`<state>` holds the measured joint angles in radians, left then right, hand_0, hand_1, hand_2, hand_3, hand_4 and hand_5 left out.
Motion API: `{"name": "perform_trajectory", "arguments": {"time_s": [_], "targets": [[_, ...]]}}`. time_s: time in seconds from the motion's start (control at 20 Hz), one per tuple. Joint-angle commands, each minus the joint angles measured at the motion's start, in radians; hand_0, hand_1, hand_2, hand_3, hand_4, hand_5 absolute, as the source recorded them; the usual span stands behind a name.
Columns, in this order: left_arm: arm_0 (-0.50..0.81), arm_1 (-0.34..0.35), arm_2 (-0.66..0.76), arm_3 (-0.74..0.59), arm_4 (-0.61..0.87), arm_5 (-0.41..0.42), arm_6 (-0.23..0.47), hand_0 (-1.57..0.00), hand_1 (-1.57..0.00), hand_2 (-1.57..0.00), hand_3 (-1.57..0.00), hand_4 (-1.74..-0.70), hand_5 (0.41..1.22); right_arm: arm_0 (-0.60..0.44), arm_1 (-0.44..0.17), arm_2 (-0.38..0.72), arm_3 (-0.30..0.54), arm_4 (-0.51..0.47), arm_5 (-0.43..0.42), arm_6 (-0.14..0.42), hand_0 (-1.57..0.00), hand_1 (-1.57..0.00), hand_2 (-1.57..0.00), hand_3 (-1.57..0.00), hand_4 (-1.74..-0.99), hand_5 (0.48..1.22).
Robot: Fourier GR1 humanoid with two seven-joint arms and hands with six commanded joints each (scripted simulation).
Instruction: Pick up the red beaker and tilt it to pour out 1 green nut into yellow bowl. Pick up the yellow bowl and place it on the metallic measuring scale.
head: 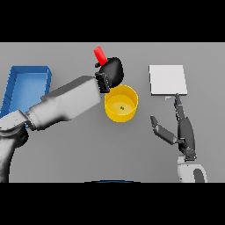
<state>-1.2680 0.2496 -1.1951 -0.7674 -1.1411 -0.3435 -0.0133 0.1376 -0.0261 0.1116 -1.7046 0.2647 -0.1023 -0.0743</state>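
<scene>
Red beaker (100, 56) sat clamped in the curled fingers of the left robot hand (111, 71), held above the grey bench (74, 149) just beyond the far-left rim of the yellow bowl (121, 103), with only its upper end showing past the dark hand. A small green nut (121, 107) already lay on the bowl's floor, so the pouring step looked done or nearly so. The sound way to finish, by my judgement, was to bring the beaker back upright at once so no second nut slipped out, then carry it clear to the left, towards the blue tray (26, 85) at the far left, before lowering it. The right robot hand (182, 129) rested open on the bench to the right of the bowl, fingers straight and pointing away, its tips close to the near edge of the metallic measuring scale (167, 80). That hand seemed the better placed for the bowl: a grip on the near-right rim, a level lift to keep the nut inside, and a short carry to the scale at the far right.
</scene>
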Motion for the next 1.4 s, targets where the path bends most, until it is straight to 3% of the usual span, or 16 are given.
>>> {"name": "perform_trajectory", "arguments": {"time_s": [0.0,0.2,0.35,0.45,0.5,0.55,0.65,0.75,0.9,1.1,1.35], "targets": [[-0.013,0.001,-0.017,-0.004,-0.009,-0.003,-0.009,-1.57,-1.57,-1.57,-1.57,-1.73,1.221,0.002,-0.003,-0.002,0.002,-0.005,0.005,-0.01,0.0,0.0,0.0,0.0,-1.214,0.589],[-0.06,-0.015,-0.075,0.027,-0.035,0.027,-0.052,-1.57,-1.57,-1.57,-1.57,-1.73,1.221,-0.007,-0.008,-0.002,0.013,0.002,0.003,-0.025,0.0,0.0,0.0,0.0,-1.209,0.593],[-0.11,0.002,-0.085,0.036,-0.03,0.023,-0.08,-1.57,-1.57,-1.57,-1.57,-1.73,1.221,-0.009,-0.006,0.007,0.009,0.026,-0.008,-0.009,0.0,0.0,0.0,0.0,-1.206,0.592],[-0.156,0.02,-0.061,0.061,-0.009,0.053,-0.101,-1.57,-1.57,-1.57,-1.57,-1.73,1.221,0.001,-0.006,0.007,0.005,0.021,-0.006,-0.032,0.0,0.0,0.0,0.0,-1.209,0.592],[-0.19,0.035,-0.042,0.074,0.004,0.063,-0.104,-1.57,-1.57,-1.57,-1.49,-1.73,1.221,-0.003,-0.007,0.009,-0.002,0.023,-0.006,-0.028,0.0,0.0,0.0,0.0,-1.203,0.592],[-0.216,0.047,-0.024,0.077,0.015,0.059,-0.091,-1.57,-1.57,-1.4,-1.51,-1.68,1.221,-0.004,-0.009,0.006,0.003,0.019,-0.004,-0.029,0.0,0.0,0.0,0.0,-1.201,0.592],[-0.279,0.072,0.024,0.119,0.054,0.078,-0.103,-1.57,-1.57,-1.46,-1.04,-1.7,1.221,-0.013,-0.002,0.009,-0.003,0.006,0.006,-0.019,0.0,0.0,0.0,0.0,-1.186,0.596],[-0.326,0.103,0.077,0.174,0.099,0.096,-0.099,-1.57,-1.57,-1.5,-1.23,-1.7,1.221,-0.014,-0.003,0.0,0.012,-0.012,0.013,-0.021,0.0,0.0,0.0,0.0,-1.181,0.593],[-0.367,0.138,0.192,0.272,0.205,0.096,-0.045,-1.57,-1.57,-1.53,-1.4,-1.72,1.221,-0.039,0.001,-0.008,0.019,-0.043,0.028,-0.019,0.0,0.0,0.0,0.0,-1.193,0.597],[-0.326,0.211,0.416,0.403,0.435,0.152,0.091,-1.57,-1.57,-1.56,-1.36,-1.73,1.221,-0.04,-0.006,-0.01,0.022,-0.054,0.039,-0.037,0.0,0.0,0.0,0.0,-1.222,0.592],[-0.181,0.337,0.608,0.406,0.703,0.281,0.099,-1.57,-1.57,-1.57,-1.43,-1.74,1.221,-0.043,-0.019,-0.016,0.045,-0.053,0.043,-0.07,0.0,0.0,0.0,0.0,-1.222,0.586]]}}
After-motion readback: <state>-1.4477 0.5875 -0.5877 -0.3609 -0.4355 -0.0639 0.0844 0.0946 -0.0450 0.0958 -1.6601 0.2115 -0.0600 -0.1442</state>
